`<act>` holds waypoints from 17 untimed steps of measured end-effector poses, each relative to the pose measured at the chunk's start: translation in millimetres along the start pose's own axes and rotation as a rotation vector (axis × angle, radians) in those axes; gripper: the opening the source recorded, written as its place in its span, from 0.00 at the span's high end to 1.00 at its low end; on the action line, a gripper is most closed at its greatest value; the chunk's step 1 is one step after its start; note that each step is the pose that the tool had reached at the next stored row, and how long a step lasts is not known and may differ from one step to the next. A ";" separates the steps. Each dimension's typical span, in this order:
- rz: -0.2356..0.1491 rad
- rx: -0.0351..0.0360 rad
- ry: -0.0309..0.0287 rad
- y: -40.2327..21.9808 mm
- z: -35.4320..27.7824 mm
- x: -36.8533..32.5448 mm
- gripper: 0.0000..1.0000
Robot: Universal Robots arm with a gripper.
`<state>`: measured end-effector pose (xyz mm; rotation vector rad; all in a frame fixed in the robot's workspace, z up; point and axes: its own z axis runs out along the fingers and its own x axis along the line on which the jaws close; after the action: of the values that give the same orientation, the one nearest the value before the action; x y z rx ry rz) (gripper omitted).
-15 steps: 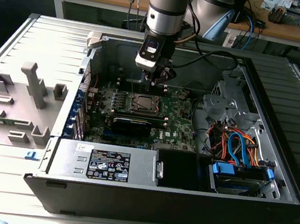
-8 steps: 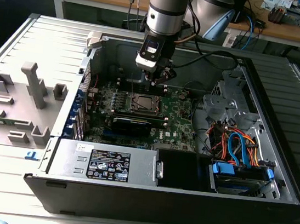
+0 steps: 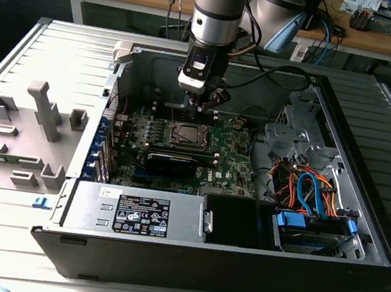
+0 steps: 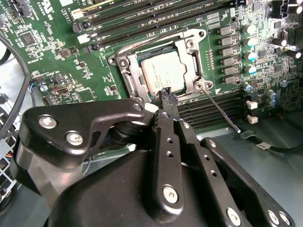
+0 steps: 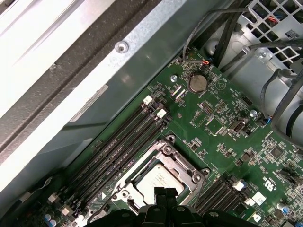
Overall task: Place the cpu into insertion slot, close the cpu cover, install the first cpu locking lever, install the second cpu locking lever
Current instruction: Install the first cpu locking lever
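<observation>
**Component position.** The cpu (image 4: 163, 73) lies flat in the insertion slot (image 3: 185, 134), metal top upward. The slot sits near the middle of the green circuit board (image 4: 57, 56) inside the open computer case (image 3: 208, 266). The cpu cover (image 4: 191, 64) is lowered over the chip as a silver frame, and the chip shows through its window. We judge that this lets the frame bear on the chip's edges while the top stays exposed. On this evidence we take the placing and cover steps as done.

**Gripper.** The gripper (image 4: 167, 97) hangs close over one edge of the frame. In both wrist views its fingers are drawn together with barely a gap and hold nothing. We judge that a closed, narrow tip suits pushing a thin wire part, not grasping it.

**Levers.** One wire locking lever (image 4: 221, 112) slants out from a corner of the socket across the black memory slots (image 4: 194, 111), so we judge it unlatched. A second wire lever (image 4: 142, 41) runs along the opposite side of the frame. We cannot tell whether it is hooked.

**Surroundings.** The grey power supply box (image 3: 136, 214) sits at the near wall of the case, well apart from the gripper.
</observation>
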<state>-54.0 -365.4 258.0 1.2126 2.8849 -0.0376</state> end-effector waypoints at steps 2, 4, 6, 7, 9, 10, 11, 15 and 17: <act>-0.001 0.0000 0.0000 0.0 0.0 0.0 0.89; -0.002 -0.0001 -0.0001 0.0 0.0 0.0 0.89; -0.004 0.0000 -0.0001 0.0 0.0 0.0 0.89; -0.004 -0.0001 -0.0001 0.0 0.0 0.0 0.89; -0.006 -0.0001 -0.0001 0.0 0.0 0.0 0.89; -0.007 -0.0001 -0.0001 0.0 0.0 0.0 0.89; -0.008 -0.0002 -0.0002 0.0 0.0 0.0 0.89; -0.010 -0.0002 -0.0002 0.0 0.0 0.0 0.89; -0.011 -0.0002 -0.0002 0.0 0.0 0.0 0.89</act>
<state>-54.0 -365.4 258.0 1.1965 2.8914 -0.0375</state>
